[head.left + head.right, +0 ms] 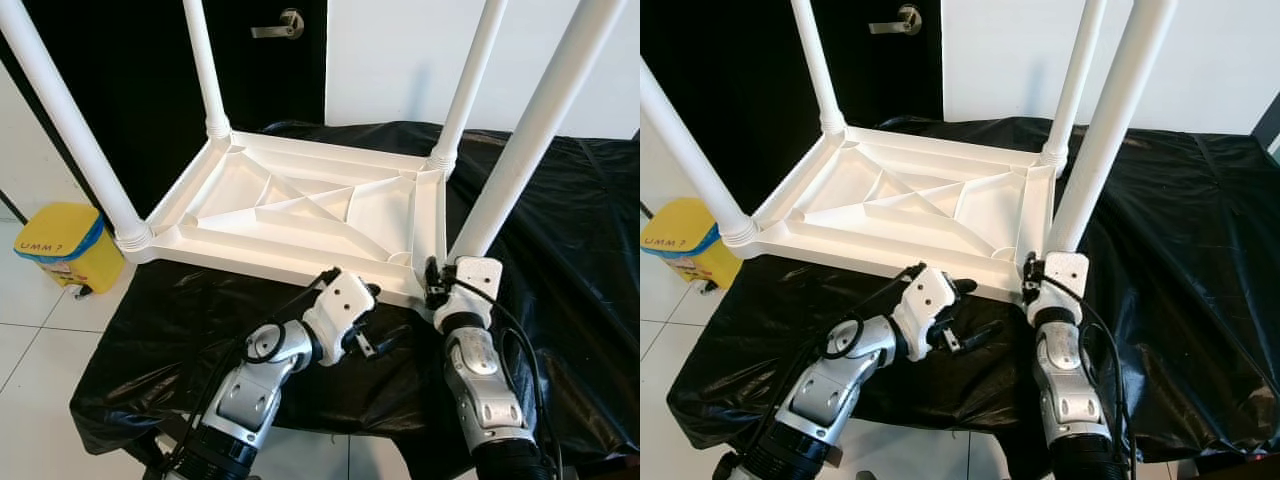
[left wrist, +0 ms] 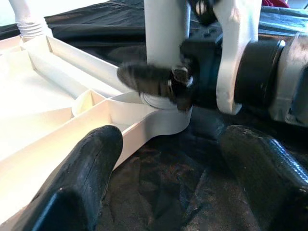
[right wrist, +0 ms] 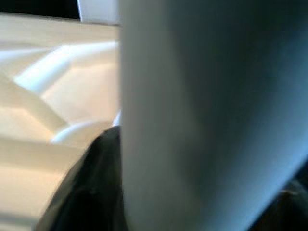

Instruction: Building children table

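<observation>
Eye views: upturned white children table [image 1: 300, 215] is laid on the black-draped bench [image 1: 560, 260], legs up; right end effector [image 1: 437, 283] is clamped on the near-right leg [image 1: 520, 150] at its base. L wrist view: left end effector [image 2: 166, 187] is seen spread wide, nothing held, near that corner. R wrist view: leg [image 3: 202, 115] is pressed between black fingers [image 3: 91, 187].

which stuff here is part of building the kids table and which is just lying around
Part of the job:
- white tabletop, upside down on the black sheet
- near right leg, right gripper closed around its base
- three other legs, already standing in their corners
- left gripper, open, beside that corner

Just lying about:
- yellow bin
- black door
</observation>
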{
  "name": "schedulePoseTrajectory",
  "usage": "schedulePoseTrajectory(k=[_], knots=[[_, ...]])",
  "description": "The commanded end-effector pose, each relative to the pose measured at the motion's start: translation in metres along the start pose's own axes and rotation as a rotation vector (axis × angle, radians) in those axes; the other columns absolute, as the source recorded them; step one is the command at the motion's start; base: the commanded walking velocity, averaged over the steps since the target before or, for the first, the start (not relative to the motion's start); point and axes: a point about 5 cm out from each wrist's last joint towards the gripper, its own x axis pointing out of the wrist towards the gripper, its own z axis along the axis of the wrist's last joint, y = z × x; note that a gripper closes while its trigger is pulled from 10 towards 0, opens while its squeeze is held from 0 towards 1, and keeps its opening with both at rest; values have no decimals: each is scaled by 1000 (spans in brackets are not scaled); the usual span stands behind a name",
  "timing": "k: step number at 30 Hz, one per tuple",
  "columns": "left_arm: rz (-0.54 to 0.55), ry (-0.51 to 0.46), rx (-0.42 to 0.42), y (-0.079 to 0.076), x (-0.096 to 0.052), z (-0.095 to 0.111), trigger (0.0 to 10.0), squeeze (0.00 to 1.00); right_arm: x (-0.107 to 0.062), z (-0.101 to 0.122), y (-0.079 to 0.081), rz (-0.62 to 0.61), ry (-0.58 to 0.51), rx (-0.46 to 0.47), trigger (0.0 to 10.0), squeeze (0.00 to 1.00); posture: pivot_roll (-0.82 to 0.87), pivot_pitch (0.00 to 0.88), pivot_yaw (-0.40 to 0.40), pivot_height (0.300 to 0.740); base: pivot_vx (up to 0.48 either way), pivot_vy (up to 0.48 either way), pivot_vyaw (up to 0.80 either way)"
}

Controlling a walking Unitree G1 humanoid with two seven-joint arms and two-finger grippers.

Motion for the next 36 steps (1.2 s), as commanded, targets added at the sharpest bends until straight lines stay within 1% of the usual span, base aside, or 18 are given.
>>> schedulePoseTrajectory(k=[1,5,7,8,9,13,14,15,18,19,21,22,23,24,26,27,34,36], knots=[[70,6,7,1,0,-1,10000,0,-4,-8,-1,25,37,7,10000,1000,-101,28,-23,740,0,0,0],[69,5,6,1,1,-1,10000,0,-5,-3,-5,41,6,19,10000,1000,-102,29,-22,740,0,0,0],[66,7,6,1,0,-2,10000,0,-5,4,-14,104,-46,17,10000,1000,-104,28,-20,740,0,0,0],[64,8,6,1,0,-2,10000,0,-6,6,-20,172,-61,18,10000,0,-108,29,-18,740,0,0,0],[63,9,6,1,0,-2,10000,0,-6,8,-24,219,-70,18,10000,0,-108,29,-18,740,0,0,0],[61,8,6,1,1,-1,10000,0,-6,10,-28,278,-82,18,10000,0,-112,29,-16,740,0,0,0],[54,7,7,1,2,-1,10000,0,-2,15,-35,394,-94,-25,10000,0,-123,29,-12,740,0,0,0],[54,7,7,1,2,-1,10000,0,-2,15,-35,394,-94,-25,10000,0,-123,29,-12,740,0,0,0],[46,5,9,1,3,0,10000,0,4,20,-40,514,-84,-62,10000,0,-137,30,-7,740,0,0,0],[46,5,9,1,3,0,10000,0,4,20,-40,514,-84,-62,10000,0,-137,30,-7,740,0,0,0],[42,3,11,2,4,0,10000,0,11,23,-42,580,-74,-101,10000,0,-141,31,-6,740,0,0,0],[42,3,11,2,4,0,10000,0,11,23,-42,580,-74,-101,10000,0,-141,31,-6,740,0,0,0],[41,1,12,2,5,1,10000,0,16,24,-44,605,-65,-127,10000,0,-139,31,-7,740,0,0,0],[40,0,14,3,6,2,10000,0,19,23,-45,619,-58,-142,8314,0,-135,32,-11,740,0,0,0],[41,-1,17,3,7,2,10000,0,20,23,-46,626,-52,-148,8314,0,-131,32,-14,740,0,0,0],[45,-2,18,4,6,2,10000,0,21,21,-48,623,-42,-145,0,0,-126,35,-20,740,0,0,0],[55,-2,20,4,5,2,10000,0,18,15,-53,620,-19,-149,0,0,-116,40,-30,740,0,0,0],[65,-3,16,4,5,2,10000,0,13,11,-56,617,-4,-145,0,0,-117,47,-31,740,0,0,0]])
